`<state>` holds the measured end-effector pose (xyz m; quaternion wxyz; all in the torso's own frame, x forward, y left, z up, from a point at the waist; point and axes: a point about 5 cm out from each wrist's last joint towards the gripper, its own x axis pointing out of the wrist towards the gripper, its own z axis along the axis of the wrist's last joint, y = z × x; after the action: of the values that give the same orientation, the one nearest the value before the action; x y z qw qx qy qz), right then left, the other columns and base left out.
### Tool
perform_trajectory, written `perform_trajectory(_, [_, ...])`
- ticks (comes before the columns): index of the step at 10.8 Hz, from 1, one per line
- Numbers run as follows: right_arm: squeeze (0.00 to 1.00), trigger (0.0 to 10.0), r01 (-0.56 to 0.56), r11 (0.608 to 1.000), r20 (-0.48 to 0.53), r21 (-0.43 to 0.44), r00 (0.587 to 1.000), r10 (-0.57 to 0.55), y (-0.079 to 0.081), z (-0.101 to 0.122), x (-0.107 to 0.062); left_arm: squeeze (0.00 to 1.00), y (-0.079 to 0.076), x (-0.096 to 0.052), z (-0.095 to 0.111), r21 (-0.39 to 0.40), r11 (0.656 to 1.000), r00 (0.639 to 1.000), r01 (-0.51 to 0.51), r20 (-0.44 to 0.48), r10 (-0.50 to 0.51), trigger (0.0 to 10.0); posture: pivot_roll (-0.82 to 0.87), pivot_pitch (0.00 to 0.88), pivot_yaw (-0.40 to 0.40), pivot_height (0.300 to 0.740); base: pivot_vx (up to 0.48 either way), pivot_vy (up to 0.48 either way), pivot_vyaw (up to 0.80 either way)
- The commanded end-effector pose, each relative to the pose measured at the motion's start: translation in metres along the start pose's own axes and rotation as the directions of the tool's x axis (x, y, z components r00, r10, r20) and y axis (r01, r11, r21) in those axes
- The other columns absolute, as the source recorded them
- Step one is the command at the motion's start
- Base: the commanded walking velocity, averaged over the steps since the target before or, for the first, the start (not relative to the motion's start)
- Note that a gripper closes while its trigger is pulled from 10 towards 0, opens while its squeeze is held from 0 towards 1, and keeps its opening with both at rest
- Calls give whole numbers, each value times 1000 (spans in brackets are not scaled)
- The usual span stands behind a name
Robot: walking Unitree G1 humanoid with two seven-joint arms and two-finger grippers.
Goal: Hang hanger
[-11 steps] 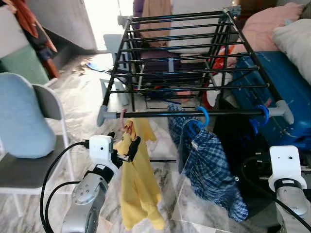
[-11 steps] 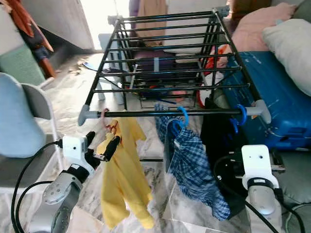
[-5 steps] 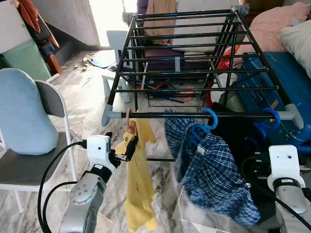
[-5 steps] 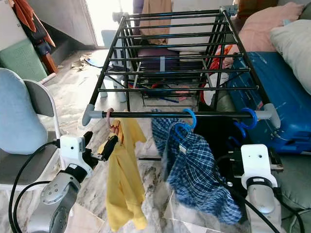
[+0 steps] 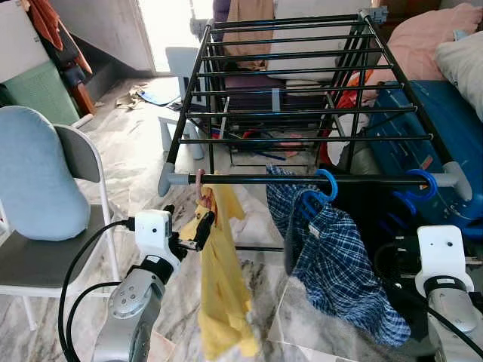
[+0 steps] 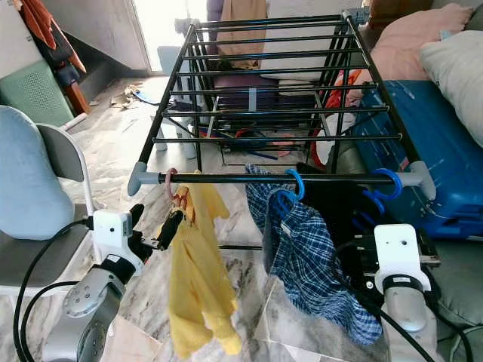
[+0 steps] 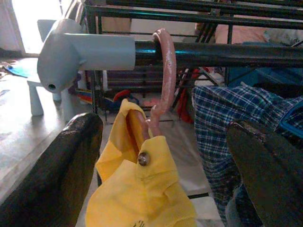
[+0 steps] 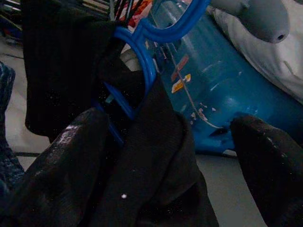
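Observation:
A pink hanger point(image 7: 166, 71) carrying a yellow shirt point(image 5: 223, 286) is hooked over the drying rack's front rail point(image 5: 256, 179), close to its grey left end cap point(image 7: 71, 52). My left gripper point(image 5: 189, 220) stands open just below the rail, one black finger point(image 7: 57, 175) on each side of the hanger's neck, touching nothing. A blue hanger point(image 5: 326, 185) with a plaid shirt point(image 5: 332, 264) hangs mid-rail. Another blue hanger point(image 8: 142, 61) holds a black garment point(image 8: 71, 61) near the rail's right end. My right gripper point(image 8: 165, 179) is open below it, and the black cloth drapes between its fingers.
A chair with a light-blue cushion point(image 5: 38, 181) stands at the left. A blue suitcase point(image 5: 445, 128) and pillows point(image 5: 460, 56) lie to the right of the rack. A white stool point(image 5: 179, 64) and clutter sit beneath and behind the rack, on a marble floor point(image 5: 136, 158).
The yellow shirt's lower part has swung right and the plaid shirt has swung slightly right. Both grippers stay where they were. The camera shifted a little a second ago.

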<state>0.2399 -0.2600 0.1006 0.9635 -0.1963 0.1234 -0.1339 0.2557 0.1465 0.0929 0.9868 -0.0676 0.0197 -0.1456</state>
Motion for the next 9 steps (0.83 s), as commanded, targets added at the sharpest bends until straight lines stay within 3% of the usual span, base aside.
perform_trajectory(1, [0, 10000, -101, 994, -17, 51, 995, 102, -8, 10, 46, 0, 18, 2, 16, 43, 998, 999, -39, 22, 38, 10000, -172, 9, 85, 740, 0, 0, 0])
perform_trajectory(2, [0, 10000, -134, 989, 13, 55, 991, 133, -7, 26, 63, 0, 26, 4, 26, 58, 997, 998, -54, 45, 52, 10000, -190, 4, 103, 740, 0, 0, 0])
perform_trajectory(4, [0, 10000, -187, 982, 54, -11, 981, 187, 9, 36, 61, 0, 22, 11, 24, 47, 999, 999, -23, 38, 21, 10000, -214, 0, 117, 740, 0, 0, 0])
perform_trajectory(6, [0, 10000, -299, 952, 62, -68, 951, 303, 25, 31, 63, 0, 14, 13, 21, 35, 999, 1000, 3, 27, -4, 10000, -216, 0, 95, 740, 0, 0, 0])
perform_trajectory(9, [0, 10000, -260, 965, -19, -22, 966, 259, 18, 14, 62, 0, 13, 4, 14, 19, 1000, 1000, -23, 11, 23, 10000, -201, 0, 78, 740, 0, 0, 0])
